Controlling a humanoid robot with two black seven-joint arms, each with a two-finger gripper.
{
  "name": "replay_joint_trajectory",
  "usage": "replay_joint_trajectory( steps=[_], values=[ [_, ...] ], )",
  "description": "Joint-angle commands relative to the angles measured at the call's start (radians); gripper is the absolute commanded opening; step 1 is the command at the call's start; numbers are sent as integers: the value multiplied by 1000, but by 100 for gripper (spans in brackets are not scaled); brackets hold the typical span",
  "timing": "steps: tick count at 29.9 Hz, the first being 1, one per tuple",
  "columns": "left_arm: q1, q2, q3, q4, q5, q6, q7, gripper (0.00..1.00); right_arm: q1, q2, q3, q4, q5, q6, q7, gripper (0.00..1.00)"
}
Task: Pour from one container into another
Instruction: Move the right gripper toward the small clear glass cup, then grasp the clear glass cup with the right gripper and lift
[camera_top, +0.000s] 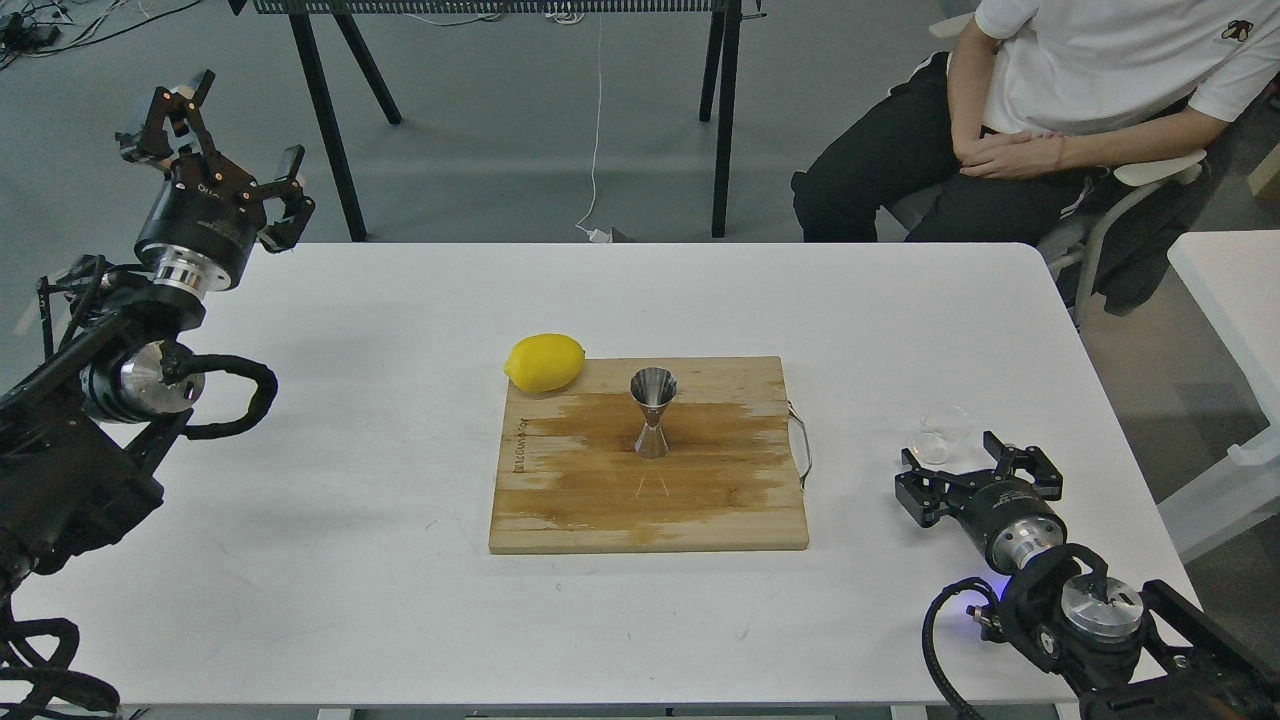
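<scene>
A small clear glass cup (940, 432) stands on the white table (350, 560) at the right, off the board. The shiny steel jigger (652, 412) stands upright in the middle of the wooden cutting board (560, 510). My right gripper (975, 466) is open, low over the table just in front of the cup, its fingers pointing toward it with nothing between them. My left gripper (215, 135) is raised at the far left edge of the table, open and empty.
A yellow lemon (544, 362) rests at the board's back-left corner. A seated person (1060, 110) is behind the table's far right corner. Black table legs (325, 120) stand beyond the far edge. Another white table (1235, 300) is at the right.
</scene>
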Motion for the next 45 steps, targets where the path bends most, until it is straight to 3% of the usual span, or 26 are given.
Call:
replay_joint_trajectory(
  steps=[1,6,10,14,23,30,37,45],
  values=[
    [0,1,2,0,1,0,0,100,47,30,1,-87,0,2,-23,93],
    [-2,1,2,1,1,0,-2,100,67,46,1,-137,0,16,-37,77],
    [-2,1,2,0,1,1,-2,100,67,47,4,-137,0,55,-49,56],
    [-2,1,0,0,1,3,-2,100,64,47,3,-131,0,78,-52,43],
    [-3,5,-4,1,1,12,-3,100,37,40,6,-62,1,125,-63,36],
    [-2,14,-3,0,1,15,-3,100,-12,-68,-1,230,-26,116,-52,34],
    [-2,22,-6,1,1,14,-6,100,21,-85,3,491,-254,-83,-60,34],
    [-2,24,-7,1,1,12,-6,100,204,-69,-152,519,-437,-220,-61,32]
  ],
)
